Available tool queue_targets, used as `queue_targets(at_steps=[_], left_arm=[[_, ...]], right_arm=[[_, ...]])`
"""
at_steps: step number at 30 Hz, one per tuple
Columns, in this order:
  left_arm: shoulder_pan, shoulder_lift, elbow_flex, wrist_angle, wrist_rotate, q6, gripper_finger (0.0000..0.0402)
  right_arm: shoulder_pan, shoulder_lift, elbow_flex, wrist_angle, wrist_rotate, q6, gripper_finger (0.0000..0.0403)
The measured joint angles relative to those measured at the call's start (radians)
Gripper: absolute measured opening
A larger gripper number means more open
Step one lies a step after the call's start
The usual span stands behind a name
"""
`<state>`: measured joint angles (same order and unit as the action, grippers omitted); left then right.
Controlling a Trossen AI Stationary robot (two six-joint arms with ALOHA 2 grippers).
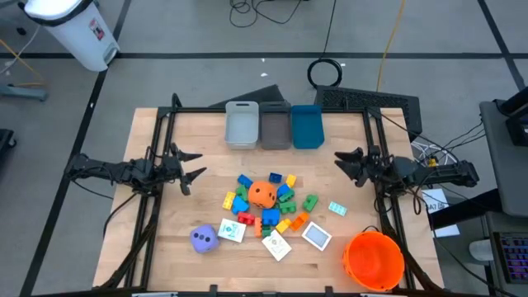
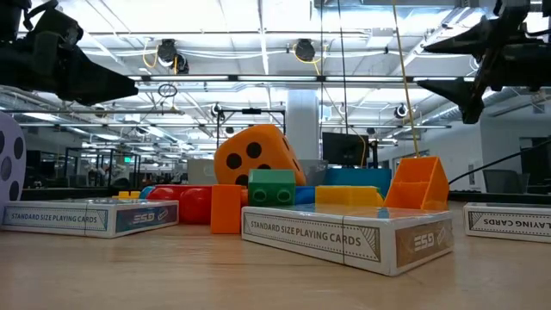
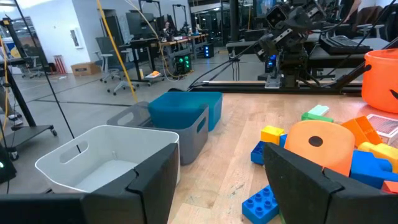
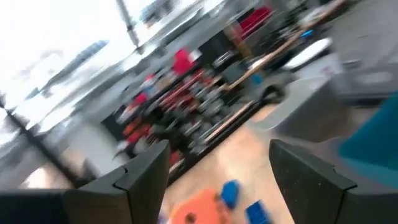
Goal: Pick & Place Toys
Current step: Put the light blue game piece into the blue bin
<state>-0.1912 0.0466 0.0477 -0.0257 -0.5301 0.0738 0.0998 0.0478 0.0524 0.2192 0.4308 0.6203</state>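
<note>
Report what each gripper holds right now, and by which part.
Nothing is held. The left gripper and right gripper both hang open at the table's sides, apart from the toys.

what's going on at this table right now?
Nothing is held yet. Both arms hover at the table's sides, left tool and right tool open and empty. The toys lie in a pile mid-table, orange die on top, purple die apart. The three bins at the far edge look empty.
</note>
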Motion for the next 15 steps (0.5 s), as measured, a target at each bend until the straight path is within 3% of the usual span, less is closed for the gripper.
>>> queue_targets(at_steps=[3,5,10,13,15], left_arm=[[0.0,0.0,0.0,0.0,0.0,0.0,0.0241],[0.0,0.0,0.0,0.0,0.0,0.0,0.0241],[0.0,0.0,0.0,0.0,0.0,0.0,0.0241],[0.0,0.0,0.0,0.0,0.0,0.0,0.0241],[0.0,0.0,0.0,0.0,0.0,0.0,0.0241]], right_arm=[[0.0,0.024,0.0,0.077,0.061,0.021,0.0265],[0.0,0.055,0.0,0.195,-0.003,0.003,0.0265],[0.028,0.213,0.0,0.591,-0.297,-0.037,0.0265],[0.105,0.353,0.017,0.729,-0.329,-0.129,0.0265],[0.162,0.462,0.047,0.719,-0.301,-0.255,0.0265]])
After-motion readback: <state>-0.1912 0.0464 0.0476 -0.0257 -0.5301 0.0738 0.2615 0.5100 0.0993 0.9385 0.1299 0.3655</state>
